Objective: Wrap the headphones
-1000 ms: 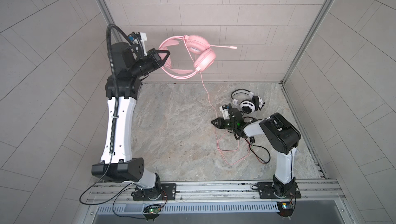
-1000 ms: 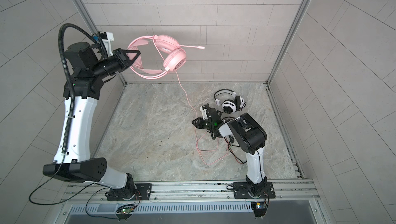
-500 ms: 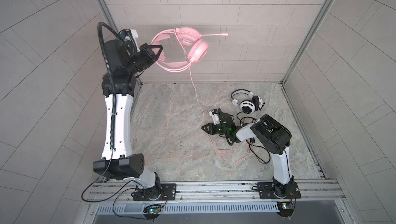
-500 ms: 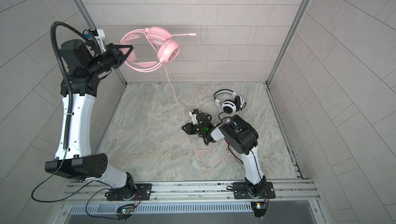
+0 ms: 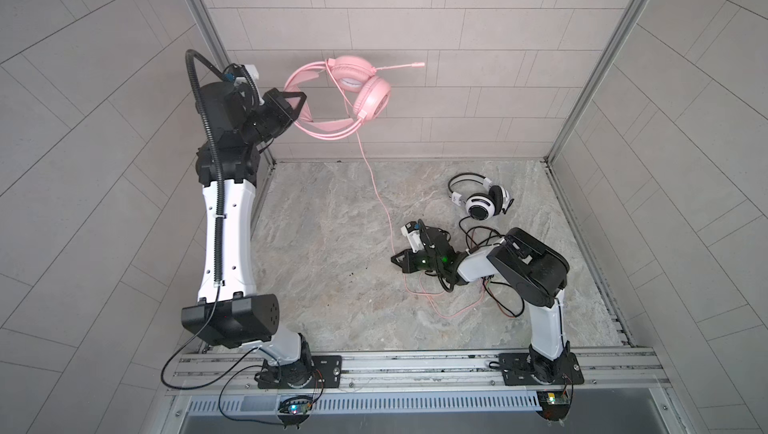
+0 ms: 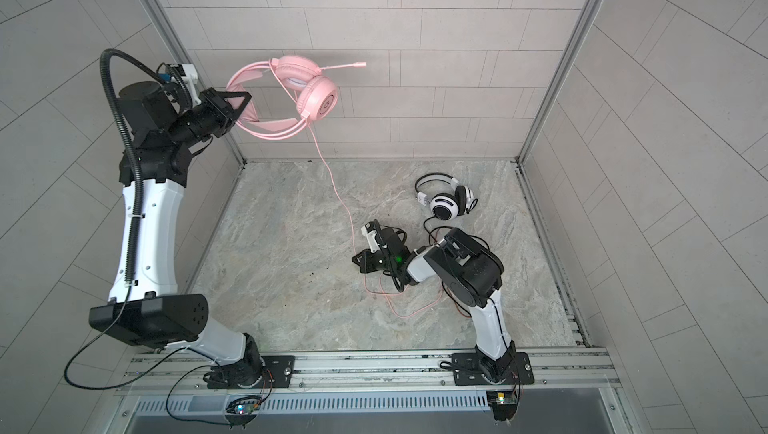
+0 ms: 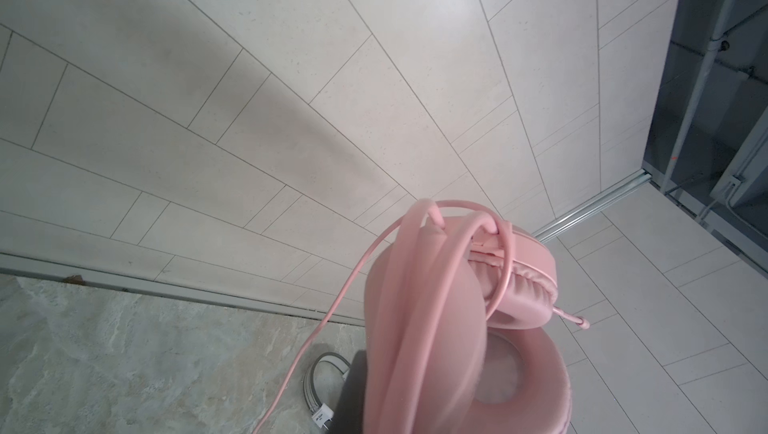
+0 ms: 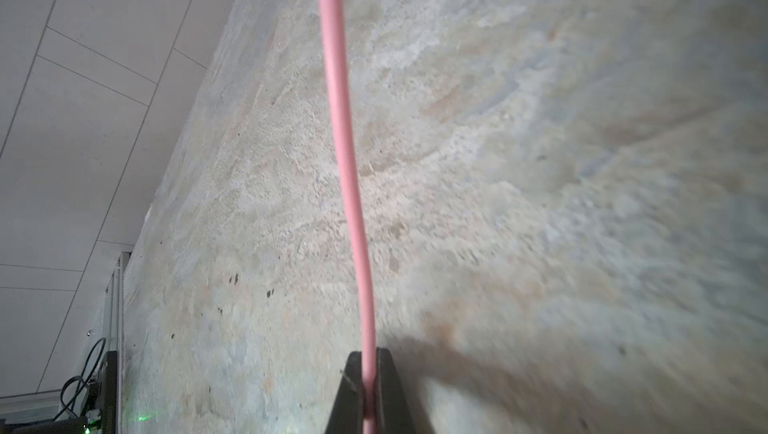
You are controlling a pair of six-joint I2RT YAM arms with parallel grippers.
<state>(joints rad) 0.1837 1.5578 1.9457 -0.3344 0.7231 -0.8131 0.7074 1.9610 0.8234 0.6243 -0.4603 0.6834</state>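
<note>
High at the back left, my left gripper (image 5: 297, 107) (image 6: 241, 110) is shut on the band of the pink headphones (image 5: 353, 91) (image 6: 307, 95) (image 7: 436, 307). A turn of pink cable lies over the cups in the left wrist view, where one dark finger (image 7: 353, 390) shows behind the band. The pink cable (image 5: 378, 191) (image 6: 336, 195) (image 8: 345, 141) runs down to my right gripper (image 5: 397, 259) (image 6: 357, 259) (image 8: 368, 369), low over the floor and shut on it. The white-and-black headphones (image 5: 482, 203) (image 6: 446, 203) lie at the back right, untouched.
Slack pink cable loops (image 5: 440, 299) lie on the stone floor beside the right arm, mixed with the black cable (image 5: 478, 232). Tiled walls close the back and both sides. A metal rail (image 5: 415, 363) runs along the front.
My right gripper has slid left and toward the front along the pink cable and has shut on it. The left arm has carried the pink headphones slightly up and left.
</note>
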